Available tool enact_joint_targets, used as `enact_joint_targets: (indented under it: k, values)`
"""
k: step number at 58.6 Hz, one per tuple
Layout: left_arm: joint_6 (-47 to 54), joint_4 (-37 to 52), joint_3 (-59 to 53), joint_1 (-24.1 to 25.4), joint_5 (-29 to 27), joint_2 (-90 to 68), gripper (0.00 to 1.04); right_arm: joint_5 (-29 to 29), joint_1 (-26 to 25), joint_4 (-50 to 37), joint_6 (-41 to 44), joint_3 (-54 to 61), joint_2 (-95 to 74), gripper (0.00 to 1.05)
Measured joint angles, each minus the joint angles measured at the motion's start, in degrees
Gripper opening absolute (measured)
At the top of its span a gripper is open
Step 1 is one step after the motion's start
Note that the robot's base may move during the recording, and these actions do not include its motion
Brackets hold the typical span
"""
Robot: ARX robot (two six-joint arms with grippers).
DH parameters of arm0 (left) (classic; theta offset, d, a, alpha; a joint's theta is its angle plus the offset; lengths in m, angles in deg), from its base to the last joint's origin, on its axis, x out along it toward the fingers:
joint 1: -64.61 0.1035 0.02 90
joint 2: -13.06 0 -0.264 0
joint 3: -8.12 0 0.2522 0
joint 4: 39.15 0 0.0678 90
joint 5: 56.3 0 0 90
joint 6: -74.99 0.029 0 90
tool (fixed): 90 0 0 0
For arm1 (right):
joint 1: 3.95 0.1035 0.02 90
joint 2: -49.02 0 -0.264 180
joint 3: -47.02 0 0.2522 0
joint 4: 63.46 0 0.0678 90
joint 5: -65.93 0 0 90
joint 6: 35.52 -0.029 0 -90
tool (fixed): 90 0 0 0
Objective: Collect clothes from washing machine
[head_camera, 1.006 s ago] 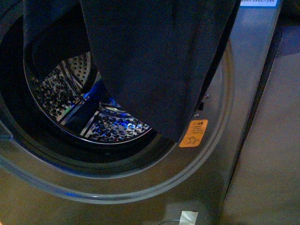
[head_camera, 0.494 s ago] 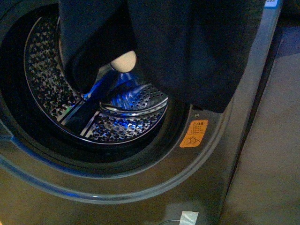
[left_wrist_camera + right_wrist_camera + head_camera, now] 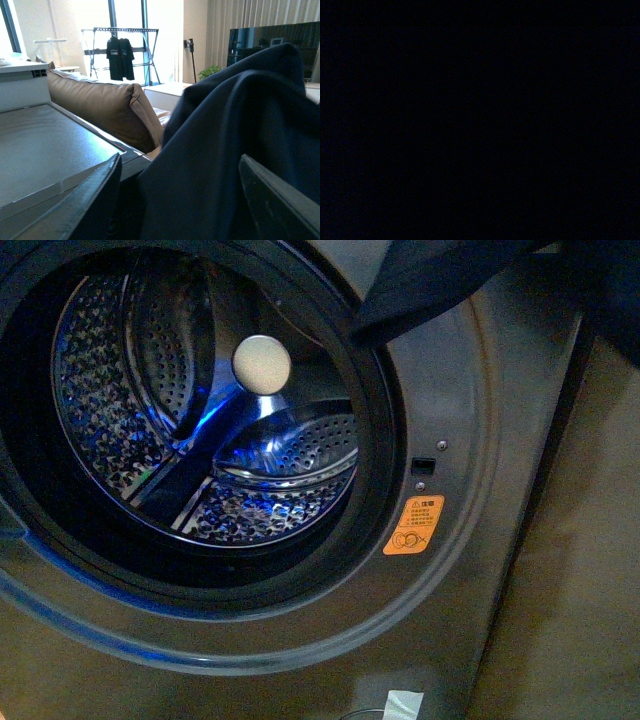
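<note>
As things stand now, step in hand: lifting out; the clothes [image 3: 430, 285] hang outside the washing machine [image 3: 450, 640], and this looks like the carry-away stage rather than the reach-in.
Clothes, front view: a dark navy fold crosses the frame at about 1 o'clock from the porthole [image 3: 385, 440], overlapping its upper rim and running off the top and right edges.
Drum [image 3: 110, 410]: shiny, perforated and lit blue; no fabric shows inside it, only a pale ball [image 3: 262, 363] near its middle.
Orange sticker [image 3: 414, 525]: in plain sight at about 4 o'clock from the porthole, not covered by cloth.
Left gripper [image 3: 180, 160]: its fingers [image 3: 95, 200] stand well apart, and navy cloth fills the gap between them and rises above them; whether they press on the cloth cannot be told.
Left wrist surroundings: a tan sofa [image 3: 110, 107] lies beyond the cloth, so this arm points away from the machine.
Right gripper: its wrist picture is dark and the front view does not show it, so nothing can be said of it.
Progress, as a judgement: the visible part of the drum seems emptied, so this is late in the task.
Next move, as a judgement: carry the limp cloth clear of the rim without snagging its trailing edge, then lower it where the clothes are gathered; that place is not in view.
</note>
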Motion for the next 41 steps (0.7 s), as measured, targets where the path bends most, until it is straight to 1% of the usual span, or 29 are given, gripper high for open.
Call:
enact_joint_targets:
  k: [2,5,7,8,9,13,16,17,19,20,24,25,26,27,30,31,38,40,41]
  values:
    - [0.0,0.0,0.0,0.0,0.0,0.0,0.83,0.6,-1.5,0.2,-0.8,0.0,0.6,0.12]
    - [0.0,0.0,0.0,0.0,0.0,0.0,0.92,2.6,-5.3,0.9,-2.6,0.0,1.9,0.12]
    - [0.0,0.0,0.0,0.0,0.0,0.0,0.96,3.6,-6.9,1.3,-3.1,0.0,2.4,0.12]
    - [0.0,0.0,0.0,0.0,0.0,0.0,0.99,4.7,-8.6,1.6,-4.0,0.0,2.9,0.12]
    - [0.0,0.0,0.0,0.0,0.0,0.0,1.00,5.2,-9.4,1.7,-4.1,0.0,3.1,0.12]
    - [0.0,0.0,0.0,0.0,0.0,0.0,0.98,9.0,-14.7,2.2,-5.7,0.0,4.1,0.12]
    - [0.0,0.0,0.0,0.0,0.0,0.0,0.98,12.0,-18.6,2.7,-7.1,-0.1,4.6,0.12]
    - [0.0,0.0,0.0,0.0,0.0,0.0,0.98,13.4,-20.7,3.2,-8.0,-0.2,4.7,0.12]
    - [0.0,0.0,0.0,0.0,0.0,0.0,0.98,14.9,-22.8,3.7,-8.8,-0.4,4.8,0.12]
    - [0.0,0.0,0.0,0.0,0.0,0.0,0.98,16.4,-25.1,4.3,-9.6,-0.7,4.8,0.12]
    - [0.0,0.0,0.0,0.0,0.0,0.0,0.98,19.9,-30.8,5.7,-11.4,-1.3,4.7,0.12]
    - [0.0,0.0,0.0,0.0,0.0,0.0,0.98,21.3,-33.2,6.4,-12.2,-1.5,4.5,0.12]
    - [0.0,0.0,0.0,0.0,0.0,0.0,0.98,21.6,-34.4,6.7,-12.5,-1.7,4.4,0.12]
    - [0.0,0.0,0.0,0.0,0.0,0.0,0.98,23.4,-36.9,7.4,-13.3,-1.9,4.1,0.12]
    - [0.0,0.0,0.0,0.0,0.0,0.0,0.98,26.2,-41.6,8.3,-14.4,-2.1,3.4,0.12]
    - [0.0,0.0,0.0,0.0,0.0,0.0,0.98,26.6,-42.8,8.5,-14.5,-2.1,3.2,0.12]
    - [0.0,0.0,0.0,0.0,0.0,0.0,0.98,37.1,-57.4,9.7,-14.1,-1.2,-0.1,0.12]
    - [0.0,0.0,0.0,0.0,0.0,0.0,0.98,38.6,-59.1,9.8,-13.7,-0.9,-0.4,0.12]
    - [0.0,0.0,0.0,0.0,0.0,0.0,0.98,40.0,-60.8,9.8,-13.3,-0.4,-0.7,0.12]
